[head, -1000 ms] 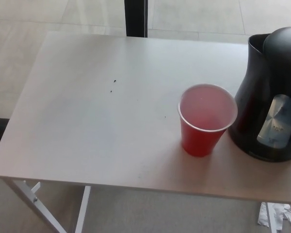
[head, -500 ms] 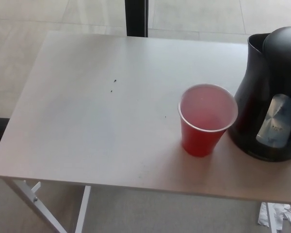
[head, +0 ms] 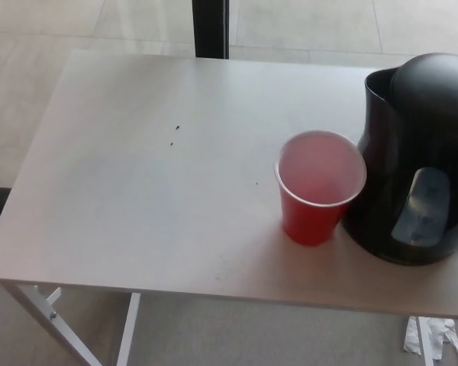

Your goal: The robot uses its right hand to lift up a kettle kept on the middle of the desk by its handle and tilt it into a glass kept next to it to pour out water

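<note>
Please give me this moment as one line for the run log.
phase: before grasp | kettle: upright on table, moved nearer the cup | cup: upright, left of kettle | left hand: not in view | right hand: not in view

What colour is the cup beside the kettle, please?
Red, with a pale inside; the cup shows in the head view.

— What moved over the last second?

— The kettle (head: 416, 156). It had stood with its right side cut off by the picture's edge; it ended nearer the red cup (head: 318, 185), with nearly its whole body in view.

— Did it reach the cup?

— Its lower body came right up against the cup's right side; whether they touched, I couldn't tell.

— Anything else about it?

— It had turned slightly: the clear water window (head: 421, 206), bright before, faced more downward and looked darker. The camera also shifted a little, so the cup only seemed to drift left.
</note>
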### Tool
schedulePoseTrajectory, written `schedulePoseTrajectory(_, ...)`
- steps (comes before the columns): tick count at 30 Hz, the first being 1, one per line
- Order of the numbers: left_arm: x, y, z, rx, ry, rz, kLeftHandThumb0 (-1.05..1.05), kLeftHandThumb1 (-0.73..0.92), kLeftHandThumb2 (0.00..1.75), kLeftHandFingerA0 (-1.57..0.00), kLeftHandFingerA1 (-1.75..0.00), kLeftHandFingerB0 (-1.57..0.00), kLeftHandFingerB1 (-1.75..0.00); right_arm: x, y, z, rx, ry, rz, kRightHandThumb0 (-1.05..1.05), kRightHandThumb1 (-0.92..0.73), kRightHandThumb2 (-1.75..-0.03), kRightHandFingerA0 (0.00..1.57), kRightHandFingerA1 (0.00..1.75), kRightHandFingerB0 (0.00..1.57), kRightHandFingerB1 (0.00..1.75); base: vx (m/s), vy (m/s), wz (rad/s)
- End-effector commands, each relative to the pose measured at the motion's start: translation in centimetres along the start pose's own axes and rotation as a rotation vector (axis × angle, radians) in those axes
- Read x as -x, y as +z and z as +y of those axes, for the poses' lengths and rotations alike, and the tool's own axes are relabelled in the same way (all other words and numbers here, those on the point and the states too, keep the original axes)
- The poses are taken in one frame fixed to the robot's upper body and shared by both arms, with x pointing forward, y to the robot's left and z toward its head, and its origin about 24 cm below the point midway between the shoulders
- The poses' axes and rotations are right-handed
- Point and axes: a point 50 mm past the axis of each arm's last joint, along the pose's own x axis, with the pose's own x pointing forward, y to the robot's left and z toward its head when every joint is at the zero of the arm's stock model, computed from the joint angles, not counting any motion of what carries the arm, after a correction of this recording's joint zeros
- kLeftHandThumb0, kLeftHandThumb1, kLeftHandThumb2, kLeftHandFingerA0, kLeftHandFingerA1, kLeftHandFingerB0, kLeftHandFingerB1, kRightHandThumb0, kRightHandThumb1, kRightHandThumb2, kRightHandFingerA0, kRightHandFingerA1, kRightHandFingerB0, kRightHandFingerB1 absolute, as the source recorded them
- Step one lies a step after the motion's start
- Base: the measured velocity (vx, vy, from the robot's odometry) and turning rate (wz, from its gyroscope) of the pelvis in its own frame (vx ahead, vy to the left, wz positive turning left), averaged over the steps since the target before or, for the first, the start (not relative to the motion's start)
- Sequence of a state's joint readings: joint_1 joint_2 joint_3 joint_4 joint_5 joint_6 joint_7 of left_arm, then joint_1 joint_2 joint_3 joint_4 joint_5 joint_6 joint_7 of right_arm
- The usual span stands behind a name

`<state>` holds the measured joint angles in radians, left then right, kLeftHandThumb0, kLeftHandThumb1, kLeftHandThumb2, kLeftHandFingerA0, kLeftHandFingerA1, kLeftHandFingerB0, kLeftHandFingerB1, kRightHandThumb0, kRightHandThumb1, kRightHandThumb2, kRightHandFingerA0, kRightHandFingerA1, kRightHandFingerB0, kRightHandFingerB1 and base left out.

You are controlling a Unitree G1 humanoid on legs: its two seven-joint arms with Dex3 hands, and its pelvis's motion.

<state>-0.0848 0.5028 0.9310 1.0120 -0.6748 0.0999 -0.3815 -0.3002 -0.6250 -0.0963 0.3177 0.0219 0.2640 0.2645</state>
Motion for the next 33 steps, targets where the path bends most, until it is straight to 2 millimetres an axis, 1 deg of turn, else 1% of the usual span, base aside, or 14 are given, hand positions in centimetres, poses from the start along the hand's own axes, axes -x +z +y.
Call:
schedulePoseTrajectory(1,0.0,0.7,0.1,0.013,-0.004,-0.003,-1.05,0.61,0.77,-0.71,-0.6,-0.62,-0.79,0.5,0.0,0.4,0.074,-0.194,-0.075,-0.17,-0.64,-0.88,0.7,1.72,0.67,1.47,0.0,0.0,0.0)
schedulePoseTrajectory(3,0.1,0.9,0.1,0.005,-0.016,-0.003,-1.05,0.61,0.77,-0.72,-0.6,-0.65,-0.78,0.4,0.2,0.2,0.165,-0.182,-0.088,-0.19,-0.69,-0.77,0.71,1.67,0.7,1.29,0.0,0.0,0.0)
schedulePoseTrajectory(8,0.0,1.0,0.0,-0.011,-0.021,0.002,-1.05,0.61,0.77,-0.68,-0.59,-0.58,-0.79,0.6,1.5,-0.2,0.193,-0.217,-0.211,-0.2,-0.48,-1.2,0.86,1.75,0.79,1.54,0.0,0.0,0.0)
schedulePoseTrajectory(10,0.0,1.0,0.0,-0.021,-0.02,0.0,-1.05,0.61,0.77,-0.66,-0.58,-0.56,-0.79,0.6,2.2,-0.6,0.174,-0.228,-0.235,-0.21,-0.47,-1.2,0.8,1.75,0.71,1.62,0.0,0.0,0.0)
schedulePoseTrajectory(11,0.0,1.0,0.0,-0.026,-0.021,-0.002,-1.05,0.63,0.78,-0.7,-0.59,-0.57,-0.8,0.6,2.5,-0.8,0.173,-0.248,-0.249,-0.21,-0.53,-1.05,0.77,1.73,0.74,1.39,0.0,0.0,0.0)
schedulePoseTrajectory(14,0.0,1.0,0.0,-0.018,-0.024,-0.002,-1.05,0.6,0.76,-0.66,-0.59,-0.6,-0.8,0.4,3.6,-1.5,0.186,-0.289,-0.272,-0.16,-0.6,-0.98,0.92,1.73,0.76,1.39,0.0,0.0,0.0)
schedulePoseTrajectory(15,0.0,1.0,0.0,-0.026,-0.02,-0.005,-1.05,0.61,0.77,-0.67,-0.58,-0.62,-0.78,0.4,4.0,-1.6,0.184,-0.3,-0.272,-0.22,-0.64,-0.81,0.78,1.74,0.8,1.13,0.0,0.0,0.0)
schedulePoseTrajectory(18,0.0,1.1,0.0,-0.021,-0.018,-0.007,-1.05,0.61,0.77,-0.69,-0.59,-0.61,-0.78,0.3,4.8,-1.9,0.2,-0.306,-0.3,-0.2,-0.52,-1.06,0.8,1.75,0.75,1.4,0.0,0.0,0.0)
schedulePoseTrajectory(19,0.0,1.2,0.0,-0.014,-0.018,-0.006,-1.05,0.62,0.77,-0.7,-0.6,-0.61,-0.79,0.3,5.6,-2.3,0.198,-0.308,-0.34,-0.17,-0.39,-1.31,0.85,1.73,0.79,1.53,0.0,0.0,0.0)
schedulePoseTrajectory(25,0.0,1.2,0.0,-0.02,-0.025,-0.008,-1.05,0.61,0.76,-0.66,-0.59,-0.58,-0.79,0.3,7.2,-2.7,0.241,-0.357,-0.398,-0.16,-0.48,-1.17,0.95,1.68,0.81,1.46,0.0,0.0,0.0)
schedulePoseTrajectory(29,-0.1,1.2,0.0,-0.019,-0.013,-0.005,-1.05,0.62,0.77,-0.65,-0.58,-0.58,-0.79,-0.1,8.1,-2.6,0.251,-0.347,-0.451,-0.13,-0.48,-1.17,0.89,1.75,0.81,1.59,0.0,0.0,0.0)
schedulePoseTrajectory(30,-0.1,1.2,0.0,-0.014,-0.009,-0.006,-1.05,0.62,0.77,-0.67,-0.58,-0.58,-0.78,-0.1,8.4,-2.5,0.247,-0.334,-0.465,-0.21,-0.49,-1.16,1.2,1.39,1.06,1.29,0.0,0.0,0.0)
schedulePoseTrajectory(31,-0.1,1.2,0.1,-0.013,-0.011,-0.006,-1.05,0.62,0.77,-0.67,-0.59,-0.59,-0.78,-0.1,8.5,-2.5,0.239,-0.326,-0.471,-0.15,-0.47,-1.21,0.94,1.67,0.86,1.53,0.0,0.0,0.0)
schedulePoseTrajectory(33,-0.1,1.2,0.1,-0.012,-0.014,-0.005,-1.05,0.62,0.77,-0.67,-0.59,-0.59,-0.78,-0.1,8.7,-2.5,0.228,-0.315,-0.48,-0.15,-0.47,-1.21,0.94,1.67,0.86,1.53,0.0,0.0,0.0)
